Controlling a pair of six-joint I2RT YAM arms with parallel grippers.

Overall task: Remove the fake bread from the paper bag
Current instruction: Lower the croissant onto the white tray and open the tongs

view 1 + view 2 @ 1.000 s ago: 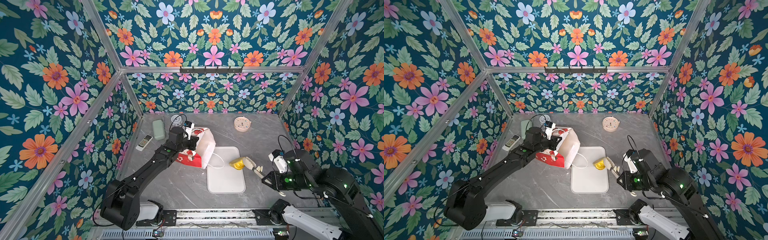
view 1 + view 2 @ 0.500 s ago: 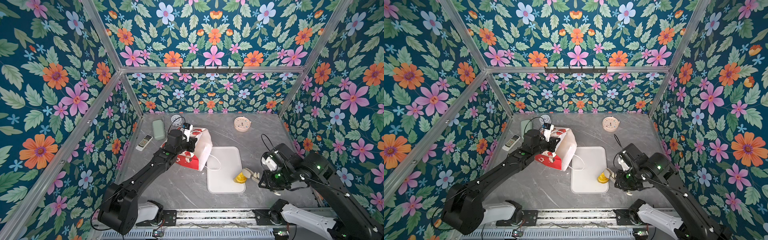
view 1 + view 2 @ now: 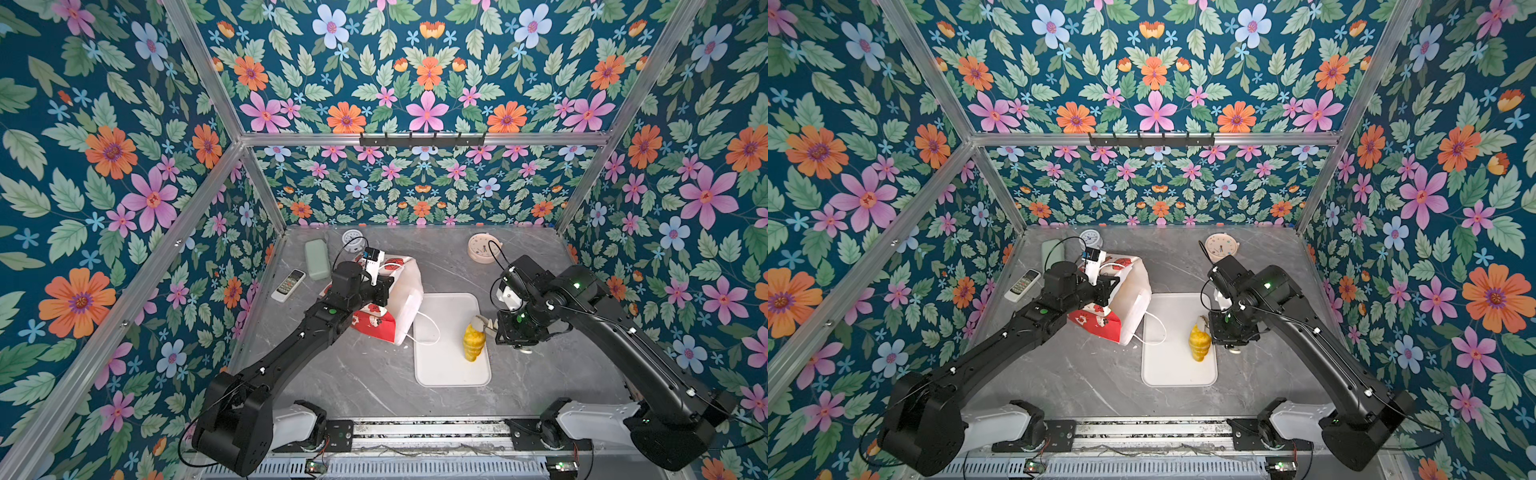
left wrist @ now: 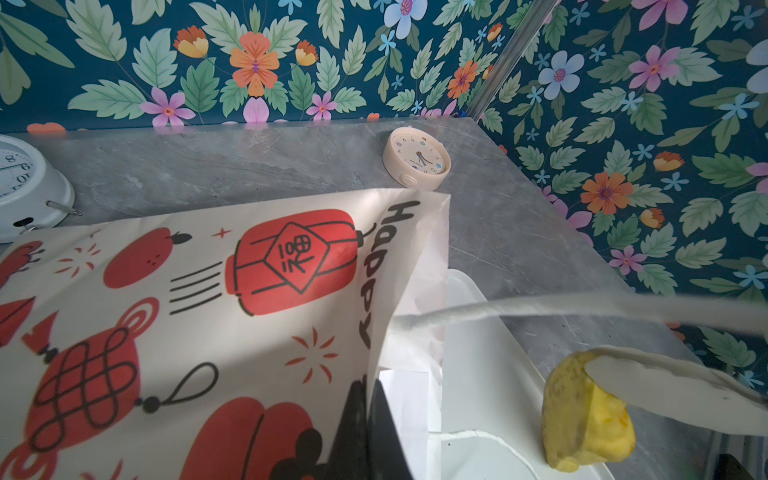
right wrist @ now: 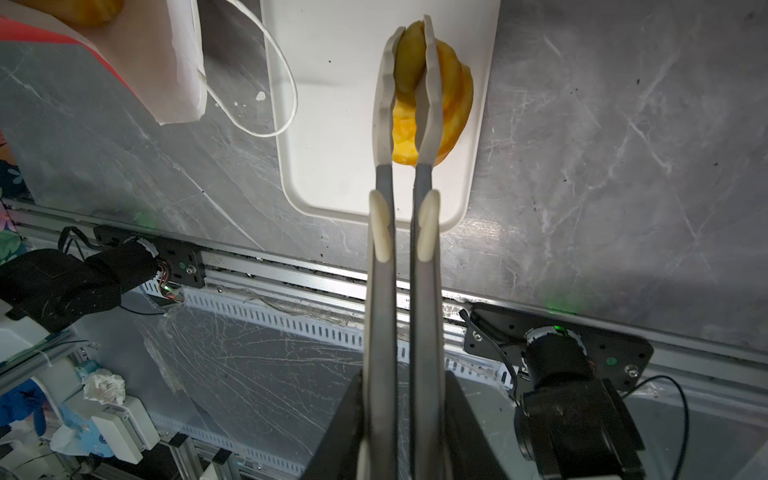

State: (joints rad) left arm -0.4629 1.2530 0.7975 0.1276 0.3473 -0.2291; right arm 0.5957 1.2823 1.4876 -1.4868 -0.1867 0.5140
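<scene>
The paper bag (image 3: 405,286) (image 3: 1133,286) lies on its side on the grey surface (image 3: 357,374), left of centre. Its open mouth is turned right toward a white tray (image 3: 440,365) (image 3: 1167,365) that lies just beside it. Red lantern and knot prints cover its upper side in the left wrist view (image 4: 187,291). One white cord handle (image 3: 430,332) loops out of the mouth onto the tray's left part.

The left gripper (image 3: 386,286) (image 4: 368,390) reaches over the bag from the near left. Its jaws are pressed together on the paper rim at the mouth, with the edge of the sheet pinched between the dark fingers (image 4: 353,419).

The right gripper (image 3: 482,323) (image 5: 409,41) comes in from the right, and its jaws hold a pair of tongs whose tips are clamped on the far end of a yellow croissant (image 3: 473,345) (image 3: 1200,344) (image 5: 453,91). This piece of the fake bread is out of the bag, over the right side of the tray, with its length running near to far. I cannot tell whether it rests on the tray or hangs just above it. In the right wrist view, part of another golden piece (image 5: 79,8) shows at the bag's mouth.

Along the far edge of the surface stand a pink clock (image 3: 482,247) on the right and a white clock (image 3: 353,241) on the left. A pale green case (image 3: 317,259) and a remote control (image 3: 289,286) lie left of the bag.
</scene>
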